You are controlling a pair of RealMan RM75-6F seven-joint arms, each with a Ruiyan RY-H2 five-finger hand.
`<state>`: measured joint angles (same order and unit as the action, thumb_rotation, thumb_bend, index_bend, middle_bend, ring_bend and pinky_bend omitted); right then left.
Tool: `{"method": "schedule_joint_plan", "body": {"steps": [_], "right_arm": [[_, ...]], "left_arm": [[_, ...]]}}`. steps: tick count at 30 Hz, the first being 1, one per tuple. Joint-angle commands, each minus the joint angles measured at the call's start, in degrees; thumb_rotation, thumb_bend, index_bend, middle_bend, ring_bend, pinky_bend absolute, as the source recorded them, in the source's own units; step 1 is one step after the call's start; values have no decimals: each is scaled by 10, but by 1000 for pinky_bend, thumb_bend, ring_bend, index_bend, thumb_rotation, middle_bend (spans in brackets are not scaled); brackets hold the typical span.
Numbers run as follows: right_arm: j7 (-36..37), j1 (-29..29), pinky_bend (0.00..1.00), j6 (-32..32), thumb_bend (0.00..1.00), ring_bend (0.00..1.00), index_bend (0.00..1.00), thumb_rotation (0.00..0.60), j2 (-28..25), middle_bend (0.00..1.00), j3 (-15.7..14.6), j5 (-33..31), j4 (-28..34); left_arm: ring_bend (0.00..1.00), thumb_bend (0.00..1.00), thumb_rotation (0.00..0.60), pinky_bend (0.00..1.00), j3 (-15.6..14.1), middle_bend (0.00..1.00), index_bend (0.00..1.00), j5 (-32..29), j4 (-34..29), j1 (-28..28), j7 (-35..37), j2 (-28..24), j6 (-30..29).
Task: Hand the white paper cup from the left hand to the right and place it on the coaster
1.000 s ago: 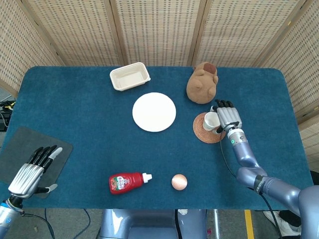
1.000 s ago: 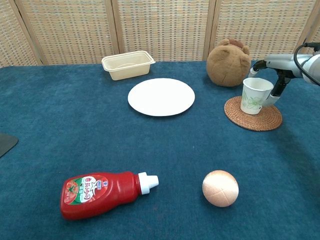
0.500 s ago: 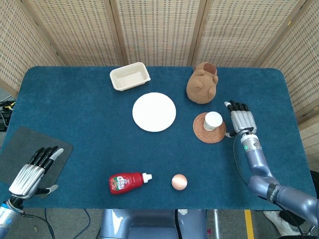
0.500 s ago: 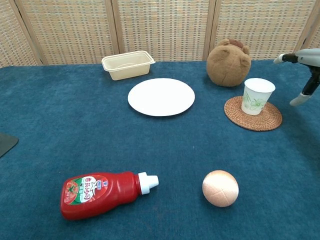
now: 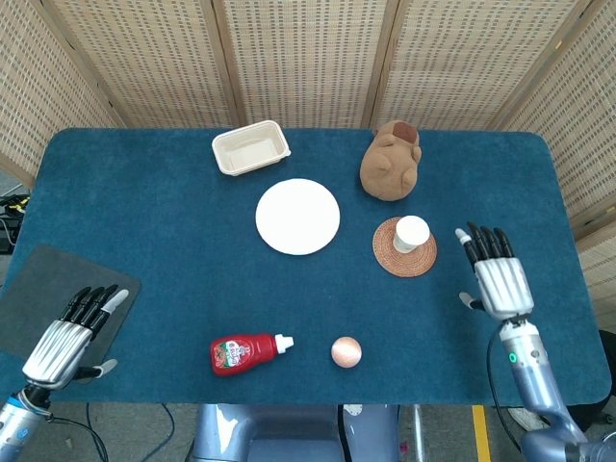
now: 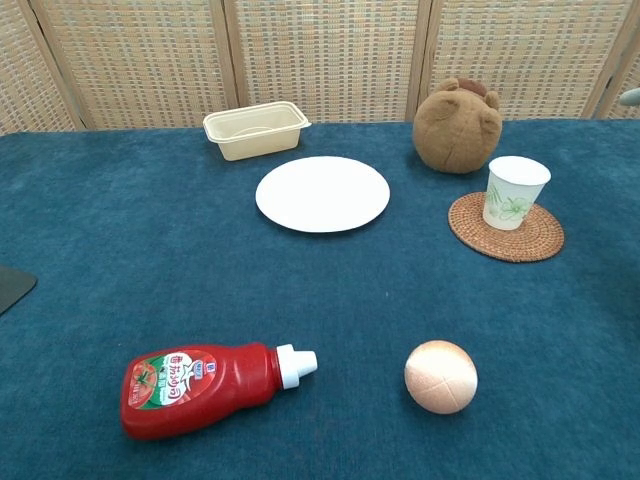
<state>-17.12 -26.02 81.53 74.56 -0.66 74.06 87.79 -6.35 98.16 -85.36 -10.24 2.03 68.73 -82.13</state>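
White paper cup (image 5: 411,234) stands upright on the round woven coaster (image 5: 404,247), free of both hands. We see the right hand (image 5: 498,279) flat, fingers spread, holding nothing, well right of the coaster. The left hand (image 5: 67,333) hovers spread and unladen at the table's (image 5: 144,241) left corner. Only the head view shows both hands; the chest view shows the cup's green print. We count one cup, one coaster.

We note the white paper cup (image 5: 411,233) upright on the coaster (image 5: 404,247), up-left of our empty right hand (image 5: 498,279); left hand (image 5: 69,332) empty, spread.
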Motion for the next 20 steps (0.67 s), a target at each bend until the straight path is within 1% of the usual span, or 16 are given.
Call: {"method": "schedule_joint_plan", "body": {"steps": [1, 5, 9, 11, 15, 20], "right_arm": [[-19, 54, 0, 64, 17, 0, 0, 600, 10, 0, -49, 84, 31], [-35, 78, 0, 90, 17, 0, 0, 600, 23, 0, -68, 131, 42], [-38, 89, 0, 101, 17, 0, 0, 600, 29, 0, -74, 158, 47], [-36, 100, 0, 109, 17, 0, 0, 600, 32, 0, -78, 172, 43], [-27, 112, 0, 107, 16, 0, 0, 600, 37, 0, -74, 176, 31], [-19, 119, 0, 105, 17, 0, 0, 600, 33, 0, -65, 188, 28]], "left_arm": [[0, 138, 600, 0, 2, 0, 0, 2, -8, 2, -10, 0, -6], [0, 64, 600, 0, 9, 0, 0, -4, -23, 8, -30, 0, -16], [0, 55, 600, 0, 20, 0, 0, -17, -40, 10, -49, -3, -22], [0, 55, 600, 0, 31, 0, 0, -31, -57, 14, -70, -2, -28], [0, 54, 600, 0, 37, 0, 0, -38, -75, 20, -100, 3, -35], [0, 54, 600, 0, 36, 0, 0, -29, -68, 24, -106, 9, -43]]}}
